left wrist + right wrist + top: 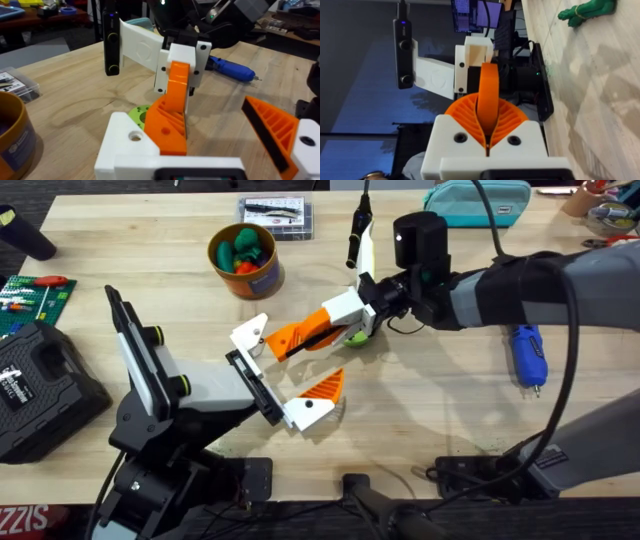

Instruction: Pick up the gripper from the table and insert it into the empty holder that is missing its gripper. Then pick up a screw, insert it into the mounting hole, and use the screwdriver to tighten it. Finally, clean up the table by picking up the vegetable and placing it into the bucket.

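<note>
Left hand (295, 370): spread wide from my seat, a short orange wedge finger (325, 387) on one side.
Holder: the white plastic holder with its black rail (255, 385) sits on the end of my left arm, above the wooden bench (430, 400).
Gripper: the long tapered orange plastic gripper (300, 333) lies tilted, its white block base at the far end of the rail; I cannot tell whether it is seated.
Right hand (335, 320): pressed together, pinching the gripper's orange shaft.
Vegetable: the small dark green toy vegetable (355, 335) is on the bench.
Screwdriver: the stubby blue pen-shaped screwdriver (527, 352) lies well to the right.
Bucket: the round tan-orange bucket (243, 260) stands farther back, holding green and orange toys.
</note>
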